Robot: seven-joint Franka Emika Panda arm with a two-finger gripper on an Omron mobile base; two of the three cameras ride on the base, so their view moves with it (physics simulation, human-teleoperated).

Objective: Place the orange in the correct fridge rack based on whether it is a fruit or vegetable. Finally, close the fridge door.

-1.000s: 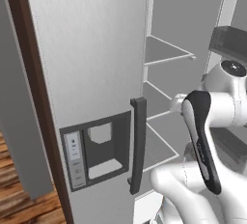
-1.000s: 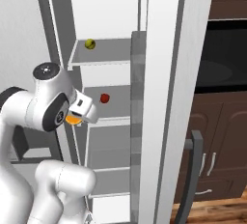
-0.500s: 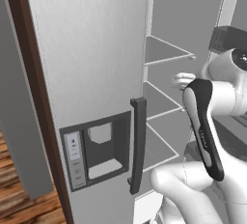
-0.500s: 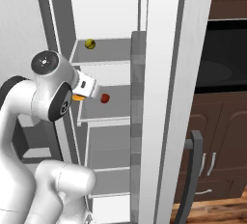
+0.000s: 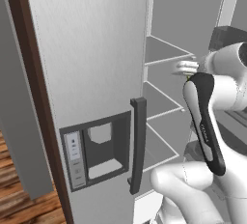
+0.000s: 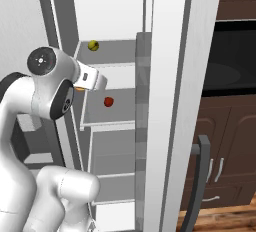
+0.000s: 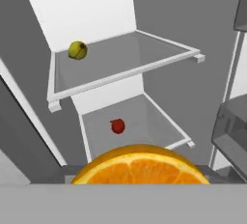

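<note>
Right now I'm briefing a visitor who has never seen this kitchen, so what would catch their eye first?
Probably the open fridge, its grey shelves nearly bare: a yellow-green fruit sits on the upper shelf and a small red fruit on the one below. Next, the white arm reaching in, with the orange close before the hand camera.

No text, label, brand or number can be read; the marks on the dispenser panel [image 5: 73, 158] are too small.

The orange [image 7: 140, 166] is cut off along the hand view's bottom, and the jaws holding it are hidden.
</note>
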